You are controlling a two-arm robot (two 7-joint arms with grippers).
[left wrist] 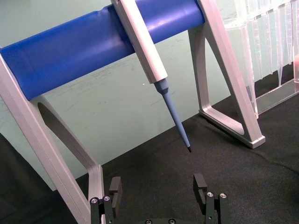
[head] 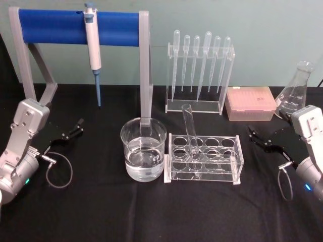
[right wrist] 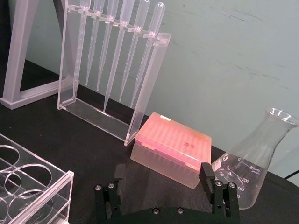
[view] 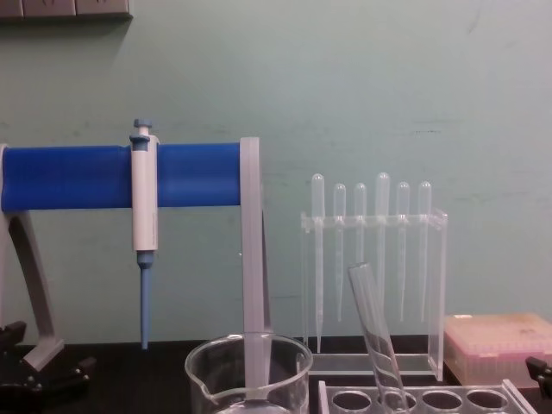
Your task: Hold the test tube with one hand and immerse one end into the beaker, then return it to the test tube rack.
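Overhead, I see a black cloth (head: 151, 212) covering the table, with a pale green wall (head: 252, 30) rising directly behind it.

Centre: the tube (head: 190, 128) stands in the clear rack (head: 222, 174), second column from the left. Its round end is down, and its open rim leans back and toward the beaker (head: 144, 148). I cannot tell which row holds it. The beaker sits just left of the rack, partly filled with clear liquid.

Left: the left gripper (head: 70, 132) rests low over the cloth, well apart from the beaker, with its jaws spread wide around nothing.

Right: the right gripper (head: 262, 137) sits beside the rack's right end, its jaws equally wide and empty.

Rear, left to right: a grey stand (head: 145, 65) with a blue bar carrying a white pipettor (head: 92, 40), six pipettes (head: 199, 60) hanging in their own clear holder, a pink tip box (head: 251, 103), and a flask (head: 295, 93).
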